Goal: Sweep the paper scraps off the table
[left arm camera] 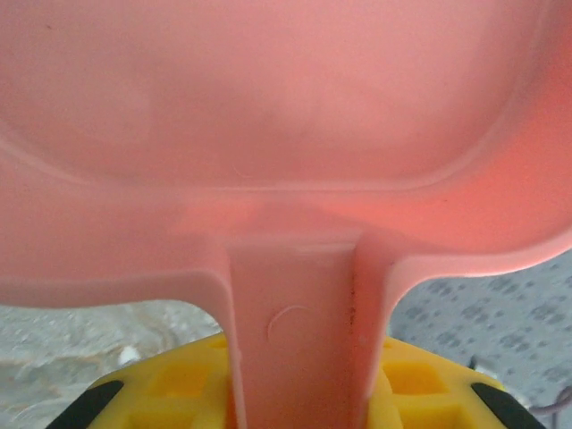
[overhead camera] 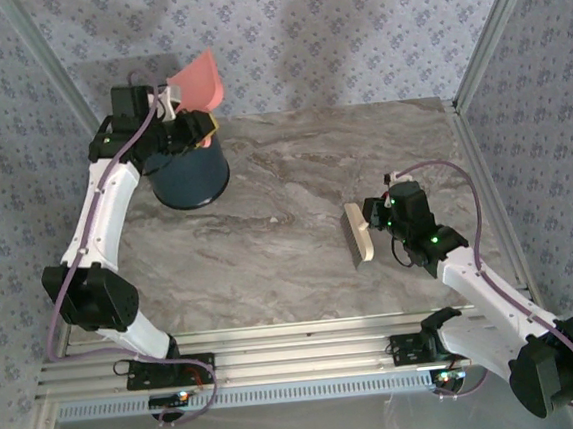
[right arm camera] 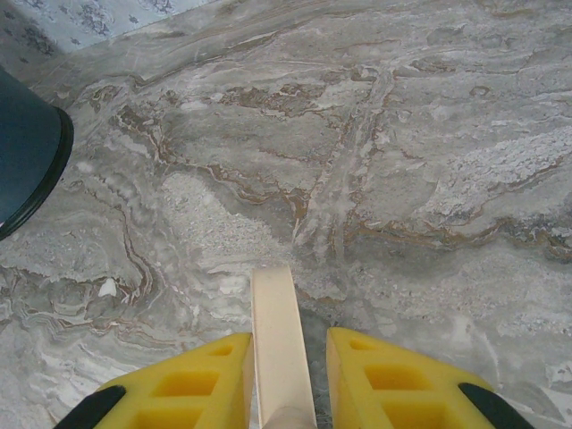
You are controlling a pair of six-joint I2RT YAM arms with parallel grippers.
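Table point(overhead camera: 298, 234): marble top, long axis left to right, bare across the middle; where the paper scraps lie cannot be told from these views. Left gripper point(overhead camera: 180, 123), far left over the table: jaws nearly closed, clamped on the handle of the pink dustpan point(overhead camera: 201, 81). In the left wrist view the handle runs straight up between the yellow fingers point(left arm camera: 179, 384) and widens into the pan, its hollow side facing the camera. Seen from above, the pan is tipped up on end with its wide edge highest and pointing to the far wall, handle lowest, above the right-hand side of the dark blue bin point(overhead camera: 191, 173). The bin stands on the table at far left. Right gripper point(overhead camera: 373, 229), right of centre: jaws nearly closed on a pale wooden brush point(overhead camera: 358, 233). Brush long axis runs near to far, crosswise to the table's length. Whether the brush touches the table cannot be told. Brush and bin well apart.
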